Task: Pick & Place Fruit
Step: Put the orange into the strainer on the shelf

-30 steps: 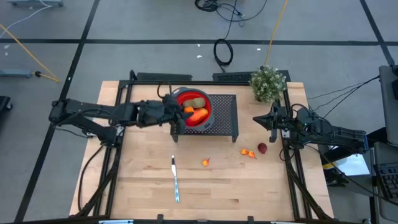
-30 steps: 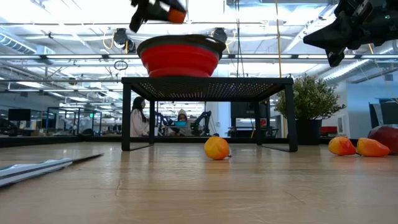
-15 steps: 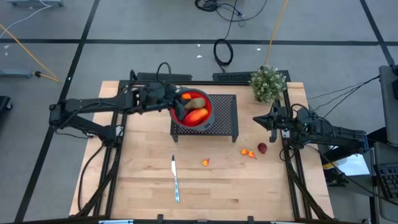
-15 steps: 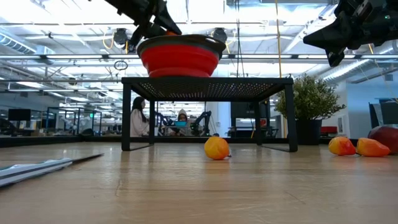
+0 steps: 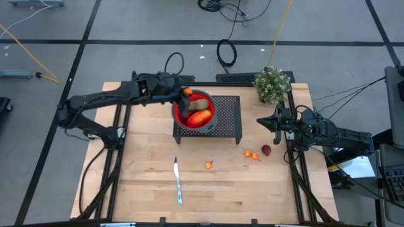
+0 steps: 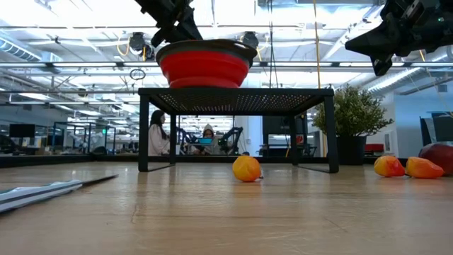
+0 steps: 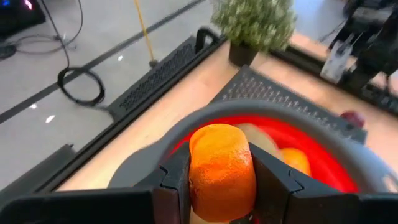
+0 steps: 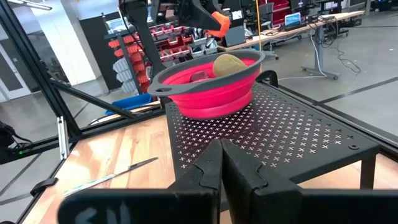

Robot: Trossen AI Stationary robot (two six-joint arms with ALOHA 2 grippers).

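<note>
Two arms on my screens, and the left hand [image 7: 221, 180] is the busy one: its dark fingers [image 7: 174, 186] are clamped partway closed on a small round orange fruit [image 7: 221, 171], holding it above the far-left rim of the round red collapsible bowl with the grey rim [image 5: 177, 113]. From the low camera I see that hand [image 6: 177, 21] up over the bowl [image 6: 205, 64], just above its left edge.

Inside the bowl I can make out a larger red-orange oval fruit [image 5: 200, 117] and a brown-green kiwi-like fruit [image 5: 200, 104] on its far side. The bowl sits on the left part of a black perforated metal stand [image 5: 228, 116] at the far middle of the pale wooden worktop [image 5: 139, 170].

Down on the worktop I have one small orange fruit [image 5: 208, 164] near the middle, two more tiny orange ones [image 5: 252, 155] off to the right, and a dark red-purple fruit [image 5: 266, 150] just beside them. A silver knife with a pale handle [image 5: 178, 181] lies left of centre, nearer to me.

My right hand [image 5: 261, 122] waits at the right side, raised off the worktop, its fingers [image 8: 221, 165] pressed fully together with nothing in them. A small green potted plant [image 5: 272, 84] stands at the far right corner.
</note>
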